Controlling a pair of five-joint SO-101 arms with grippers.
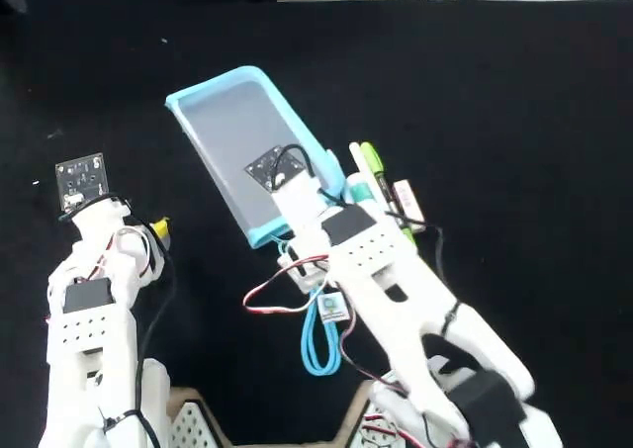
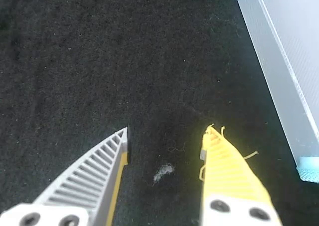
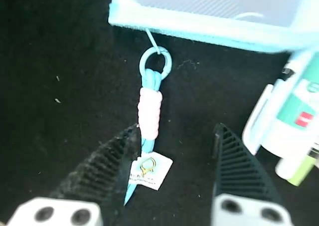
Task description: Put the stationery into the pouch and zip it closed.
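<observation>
The light blue pouch (image 1: 237, 136) with a translucent grey face lies slanted at the table's middle. Several pens and a green highlighter (image 1: 374, 166) lie beside its right long edge. My right gripper (image 3: 177, 133) hovers open just off the pouch's near end (image 3: 209, 11), its black fingers on either side of the pouch's blue strap (image 3: 149, 111), which has a pink wrap and a small tag (image 3: 148, 171). The pens (image 3: 291, 116) lie beside one finger. My left gripper (image 2: 167, 136) is open over bare black cloth, left of the pouch's edge (image 2: 281, 61), with nothing between its fingers.
The black cloth (image 1: 514, 102) covers the whole table. The right arm (image 1: 396, 280) stretches from the front edge past the strap's blue loop (image 1: 318, 344). The left arm (image 1: 94, 300) stands at the front left, with open cloth around it.
</observation>
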